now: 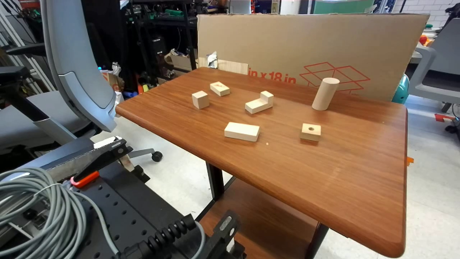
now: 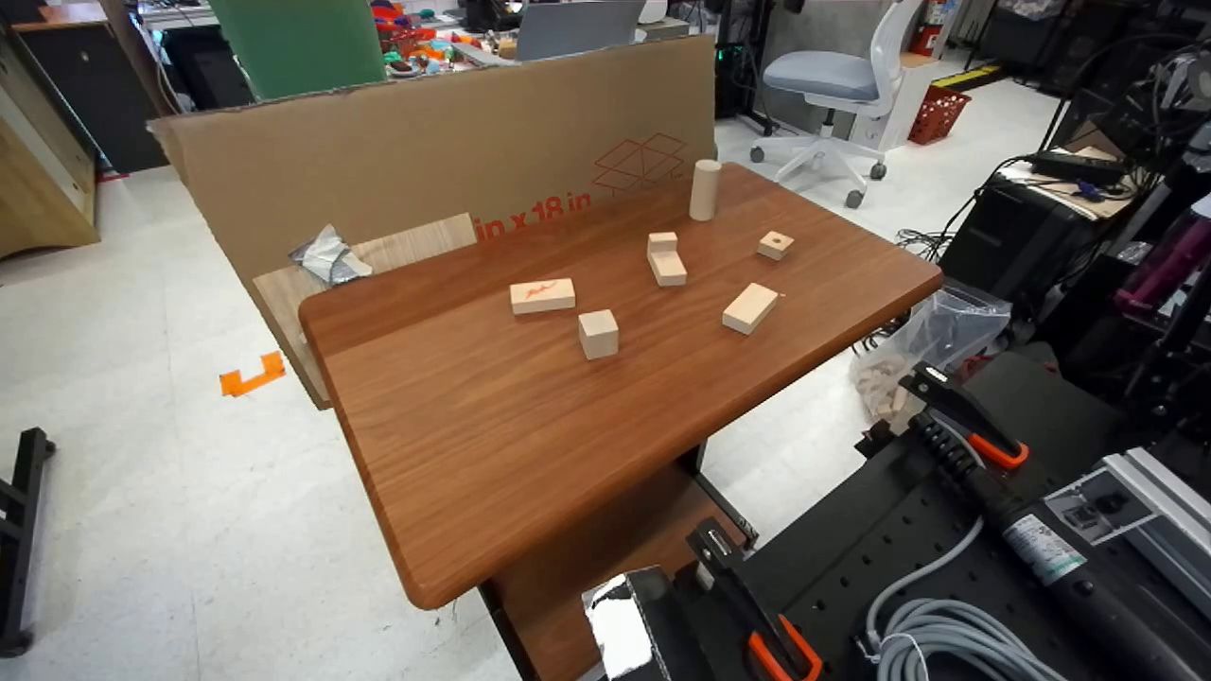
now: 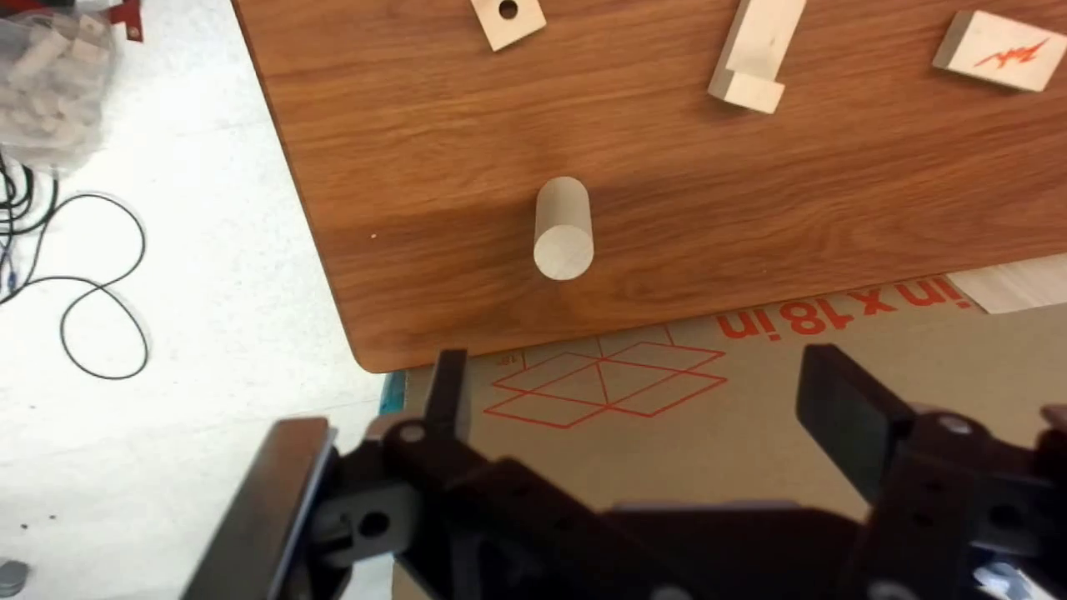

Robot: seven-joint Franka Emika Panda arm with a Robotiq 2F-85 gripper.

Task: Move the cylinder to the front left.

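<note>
Gripper point(image 3: 642, 396) spread wide, holding nothing. Cylinder point(image 3: 563, 225) stands upright on tabletop point(image 1: 294, 169) near cardboard point(image 1: 312, 43); off-centre descent could clip and topple it, or bump the cardboard.

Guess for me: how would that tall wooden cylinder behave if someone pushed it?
The cylinder stands on one flat end, taller than wide, so a high push would probably tip it. Its curved side could let it roll once down. Its bare wood looks stiff, probably not fragile.

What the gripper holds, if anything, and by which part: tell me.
Nothing: the gripper is open and empty, and the cylinder stands on the table.
</note>
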